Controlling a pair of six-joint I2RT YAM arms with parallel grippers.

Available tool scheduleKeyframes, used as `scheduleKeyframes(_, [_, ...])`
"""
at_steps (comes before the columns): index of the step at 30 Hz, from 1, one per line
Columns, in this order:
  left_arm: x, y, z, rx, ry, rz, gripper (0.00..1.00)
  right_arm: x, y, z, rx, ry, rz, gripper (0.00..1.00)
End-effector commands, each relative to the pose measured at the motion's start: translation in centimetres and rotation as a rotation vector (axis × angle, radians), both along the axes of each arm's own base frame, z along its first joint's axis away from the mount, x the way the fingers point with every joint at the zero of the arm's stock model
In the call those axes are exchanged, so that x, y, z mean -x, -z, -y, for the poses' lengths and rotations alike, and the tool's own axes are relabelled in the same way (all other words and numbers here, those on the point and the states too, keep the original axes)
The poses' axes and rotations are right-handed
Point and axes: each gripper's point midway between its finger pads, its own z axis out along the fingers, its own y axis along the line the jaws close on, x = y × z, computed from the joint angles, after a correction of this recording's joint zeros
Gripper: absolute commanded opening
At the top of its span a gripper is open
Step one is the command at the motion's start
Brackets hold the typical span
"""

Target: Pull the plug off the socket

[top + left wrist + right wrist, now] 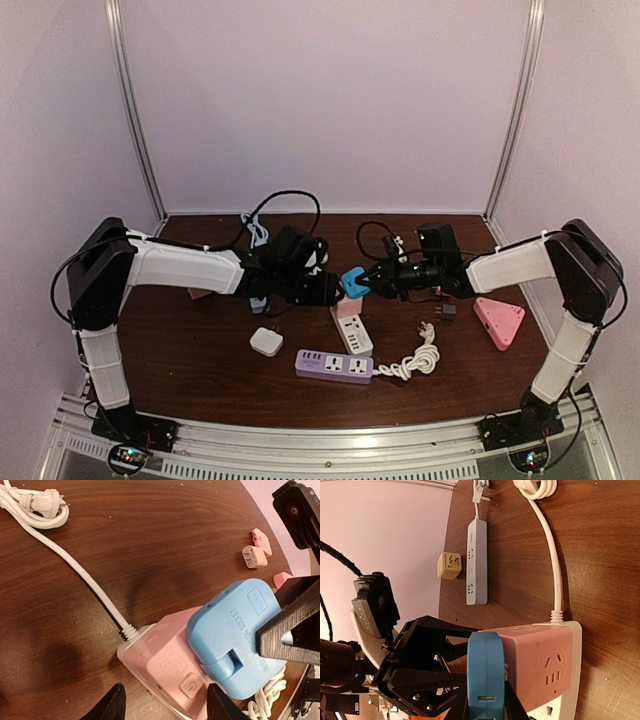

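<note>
Left wrist: your right hand (486, 707) is gripping blue plug (235, 635), which is sitting seated in pink socket (160, 660). Left hand (165, 706) is straddling socket, can't tell if clamping. Pull not yet done.

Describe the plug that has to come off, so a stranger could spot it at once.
On the dark wooden table, look at the centre. There a pink cube socket with a white cord carries a rounded bright blue plastic plug, pinched by the right gripper. It alone is plugged in; the purple power strip nearby lies with nothing in it.
</note>
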Motion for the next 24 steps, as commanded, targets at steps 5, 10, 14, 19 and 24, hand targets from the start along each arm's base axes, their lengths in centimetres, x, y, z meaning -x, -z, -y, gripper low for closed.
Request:
scheduleKeyframes(5, [1.2,5.9,-3.6,-0.212,-0.031,-0.093,0.55,-0.2,-3.4,-0.2,-0.037,-0.017,0.061,0.02])
scheduleKeyframes(10, [1.2,6.0,-3.6,-0.216,-0.033,-0.092,0.55,-0.3,-3.8,-0.2,-0.037,-0.017,0.067,0.02])
scheduleKeyframes(14, [1.2,6.0,-3.7,-0.218,-0.034,-0.094,0.55,-0.3,-4.1,-0.2,-0.037,-0.018,0.074,0.02])
scheduleKeyframes(19, [1.2,6.2,-3.9,-0.228,-0.044,-0.096,0.55,-0.3,-4.7,-0.2,-0.040,-0.019,0.086,0.02])
scheduleKeyframes(24, [1.2,6.2,-4.1,-0.230,-0.049,-0.096,0.55,-0.2,-5.2,-0.2,-0.043,-0.020,0.096,0.03])
